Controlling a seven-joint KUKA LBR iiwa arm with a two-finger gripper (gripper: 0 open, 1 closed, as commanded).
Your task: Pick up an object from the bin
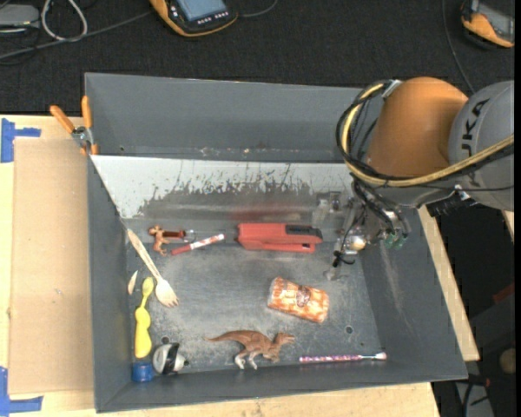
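Note:
My gripper (340, 257) hangs low at the right side of the bin, just off the right end of a red, stapler-like tool (276, 237) that lies along the bin's back part. An orange and white wrapped packet (299, 300) lies on the floor a little in front of the gripper and to its left. I see nothing held in the gripper.
A brown toy dinosaur (253, 344) and a thin pink stick (340, 357) lie near the front wall. At the left are a wooden fork (153, 273), a yellow toothbrush (143, 320), a small red-handled tool (187, 241) and a black and white piece (167, 358).

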